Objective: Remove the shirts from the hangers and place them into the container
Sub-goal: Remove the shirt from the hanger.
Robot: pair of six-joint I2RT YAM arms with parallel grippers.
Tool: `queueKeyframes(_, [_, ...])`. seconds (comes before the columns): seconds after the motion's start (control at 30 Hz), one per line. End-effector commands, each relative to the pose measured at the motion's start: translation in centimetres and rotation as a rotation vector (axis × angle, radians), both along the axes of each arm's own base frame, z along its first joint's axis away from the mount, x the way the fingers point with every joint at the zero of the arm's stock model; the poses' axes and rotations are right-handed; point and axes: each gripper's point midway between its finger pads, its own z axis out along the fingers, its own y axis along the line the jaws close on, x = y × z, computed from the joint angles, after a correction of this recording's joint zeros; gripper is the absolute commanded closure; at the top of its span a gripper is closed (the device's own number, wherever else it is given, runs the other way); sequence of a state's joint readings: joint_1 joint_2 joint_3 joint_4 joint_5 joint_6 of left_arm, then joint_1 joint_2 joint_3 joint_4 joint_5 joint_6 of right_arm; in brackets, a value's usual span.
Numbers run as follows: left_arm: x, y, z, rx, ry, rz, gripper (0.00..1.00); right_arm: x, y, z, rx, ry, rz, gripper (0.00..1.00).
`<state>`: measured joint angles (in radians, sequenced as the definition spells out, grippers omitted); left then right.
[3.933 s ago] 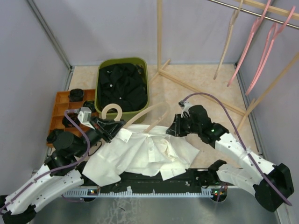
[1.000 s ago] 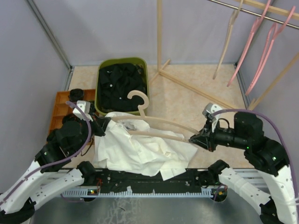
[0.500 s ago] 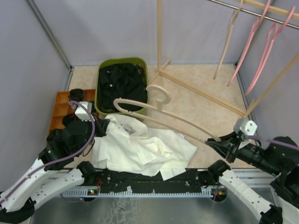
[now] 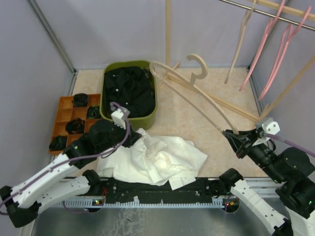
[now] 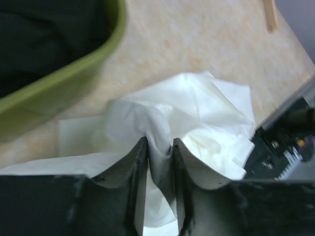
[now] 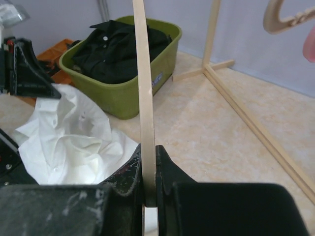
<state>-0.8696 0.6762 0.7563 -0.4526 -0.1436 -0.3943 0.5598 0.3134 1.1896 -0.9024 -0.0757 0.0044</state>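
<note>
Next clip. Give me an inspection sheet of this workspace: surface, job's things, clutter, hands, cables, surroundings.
Surface: beige mottled tabletop, no damage seen.
Job's things: crumpled white cloth shirt on the table, off its hanger; black shirt inside olive-green plastic tub; thin beige hanger held above the table.
Clutter: shallow orange compartment tray holding small black items.
Hands: left hand pinches the white shirt; right hand shut on the beige hanger.
Cables: purple cable on left arm, another on right arm.
Surroundings: wooden rack poles; pink hangers and a spare beige hanger on a metal rail.
</note>
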Motion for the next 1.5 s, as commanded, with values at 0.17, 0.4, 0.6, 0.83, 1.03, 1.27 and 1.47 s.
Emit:
queueKeyframes(0.17, [-1.7,-6.8,-3.7,0.074,0.219,-0.312,0.31,5.2,0.9,2.4,0.191,0.058,-0.157,1.00])
queueKeyframes(0.4, [-0.4,-4.7,-1.5,0.029,0.092,-0.193,0.01,9.7,2.7,1.4,0.184,0.178,-0.236,1.00])
queueKeyframes(0.6, [-0.7,-2.8,-1.9,0.023,0.096,-0.116,0.01,12.3,1.3,1.9,0.210,0.178,-0.395,1.00])
queueKeyframes(0.83, [0.0,-2.4,-1.6,0.019,0.091,-0.063,0.01,13.5,1.4,1.8,0.153,0.183,-0.457,1.00])
queueKeyframes(1.03, [0.5,-2.7,-1.1,0.020,0.087,-0.054,0.01,13.7,4.6,1.1,0.021,0.105,-0.555,1.00])
queueKeyframes(1.27, [0.2,-1.7,-1.7,0.046,0.104,-0.030,0.01,14.5,5.3,2.0,0.066,0.018,-0.785,1.00])
queueKeyframes(1.47, [0.2,-0.7,-1.4,0.035,0.081,0.009,0.01,15.0,5.8,1.8,0.123,0.016,-0.835,1.00])
